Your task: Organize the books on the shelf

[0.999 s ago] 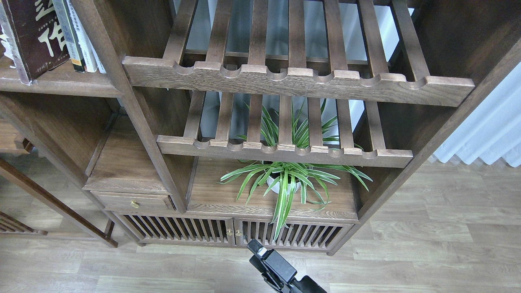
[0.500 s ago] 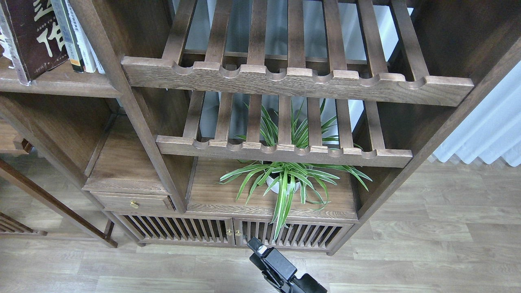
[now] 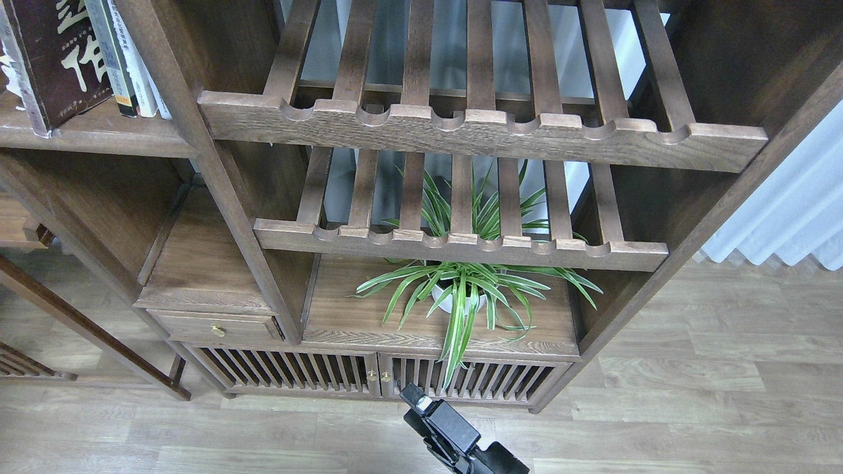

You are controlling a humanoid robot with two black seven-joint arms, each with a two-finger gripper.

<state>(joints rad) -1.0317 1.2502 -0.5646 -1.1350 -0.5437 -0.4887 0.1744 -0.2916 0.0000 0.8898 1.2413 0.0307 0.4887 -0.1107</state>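
Observation:
The thick maroon book [image 3: 56, 56] with cream Chinese characters stands on the flat dark brown shelf [image 3: 99, 135] at the top left, partly cut off by the frame edge. Slim white- and grey-spined books [image 3: 125, 59] stand to its right. The white paperback with the purple strip and the green-yellow "300" paperback are out of view. One black gripper [image 3: 416, 399], which I take to be my right, pokes up at the bottom centre, low over the floor and in front of the cabinet doors. It is far from the books, and its fingers cannot be told apart. My left gripper is out of view.
Two slatted racks with scalloped front rails [image 3: 481, 131] [image 3: 461, 247] fill the middle bay. A potted spider plant [image 3: 461, 293] sits on the board below them. A small drawer [image 3: 214, 327] and slatted cabinet doors [image 3: 375, 375] are lower down. There is wood floor [image 3: 691, 395] to the right.

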